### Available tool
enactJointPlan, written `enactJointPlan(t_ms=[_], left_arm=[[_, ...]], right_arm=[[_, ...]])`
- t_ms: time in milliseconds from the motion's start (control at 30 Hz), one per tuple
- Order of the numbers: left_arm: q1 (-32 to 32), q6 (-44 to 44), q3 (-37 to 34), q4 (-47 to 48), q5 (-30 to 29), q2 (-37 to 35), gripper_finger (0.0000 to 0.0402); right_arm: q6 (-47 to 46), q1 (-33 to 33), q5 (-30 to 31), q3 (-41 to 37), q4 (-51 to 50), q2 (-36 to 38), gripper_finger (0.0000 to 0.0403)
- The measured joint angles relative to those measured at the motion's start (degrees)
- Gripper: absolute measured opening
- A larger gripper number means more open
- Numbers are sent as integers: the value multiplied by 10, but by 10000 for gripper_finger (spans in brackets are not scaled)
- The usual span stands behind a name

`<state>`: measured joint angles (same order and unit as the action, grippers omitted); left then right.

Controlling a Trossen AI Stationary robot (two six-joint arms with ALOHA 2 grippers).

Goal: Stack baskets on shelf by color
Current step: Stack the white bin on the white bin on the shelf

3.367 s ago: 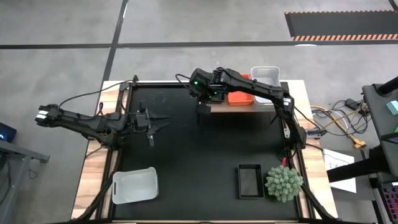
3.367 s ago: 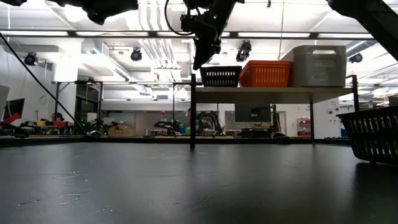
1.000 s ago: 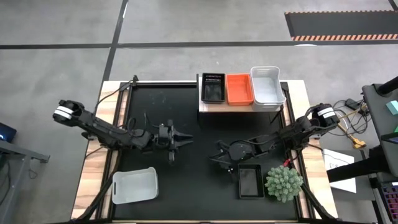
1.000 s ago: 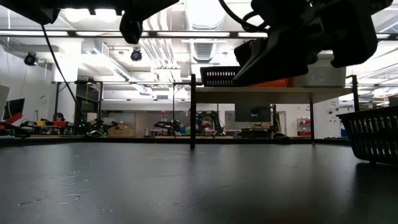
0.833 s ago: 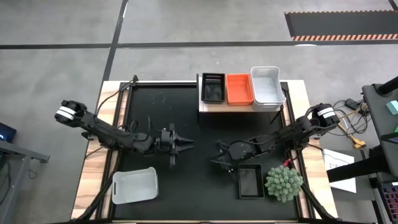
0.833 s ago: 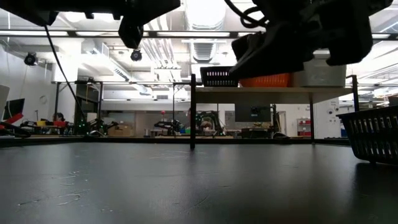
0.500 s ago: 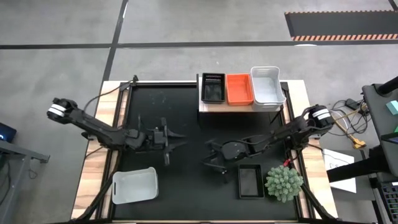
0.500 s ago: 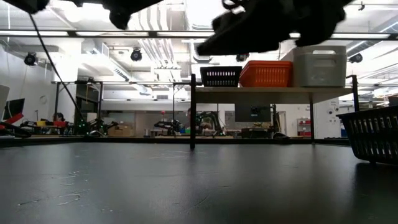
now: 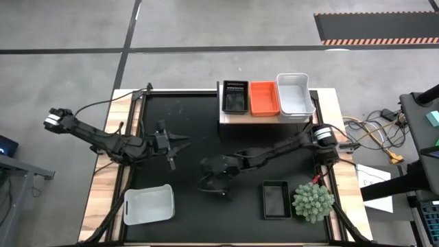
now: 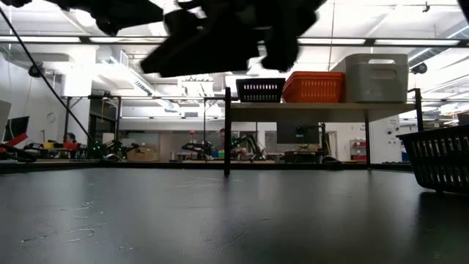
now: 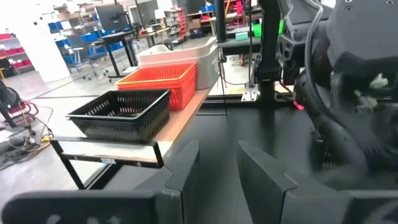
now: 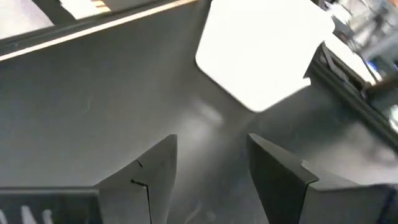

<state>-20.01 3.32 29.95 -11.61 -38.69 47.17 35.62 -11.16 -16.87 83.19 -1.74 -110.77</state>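
Observation:
On the light-wood shelf [image 9: 264, 117] at the table's far side sit three baskets in a row: black [image 9: 234, 99], orange [image 9: 263, 99] and white [image 9: 295, 95]. Another white basket [image 9: 148, 204] rests on the mat at the near left, and another black basket [image 9: 276, 200] at the near right. My right gripper [image 9: 206, 178] hangs open over the middle of the mat, pointing toward the near-left white basket [image 12: 261, 50]. My left gripper [image 9: 182, 144] is open above the mat's left half, level, facing the shelf [image 11: 180, 124]. Neither holds anything.
A green spiky plant [image 9: 313, 201] stands at the near right corner beside the black basket. The right arm [image 11: 348, 93] crosses the mat from the right edge. Open mat lies between the two grippers and in front of the shelf.
My right gripper has swung from beside the near-right black basket toward the table's left, over the middle of the mat, rising a little and rolling. My left gripper has drawn back toward the table's left edge and rolled. All baskets have stayed put.

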Motion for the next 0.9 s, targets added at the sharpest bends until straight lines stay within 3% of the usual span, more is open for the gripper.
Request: enactJointPlan(t_ms=[100,467,667,800,900], left_arm=[[0,1,-17,0,-3,-8,91],[-2,3,-30,13,-22,-20,91],[-19,-17,-52,17,-17,-70,91],[-36,-44,-59,38,39,-107,91],[-46,-42,-59,31,47,-135,91]], right_arm=[[11,9,-28,52,2,-42,183],[22,13,-27,249,-19,-190,182],[23,13,-27,301,-47,-207,184],[44,13,-27,312,-49,-214,184],[58,13,-27,312,-47,-216,181]])
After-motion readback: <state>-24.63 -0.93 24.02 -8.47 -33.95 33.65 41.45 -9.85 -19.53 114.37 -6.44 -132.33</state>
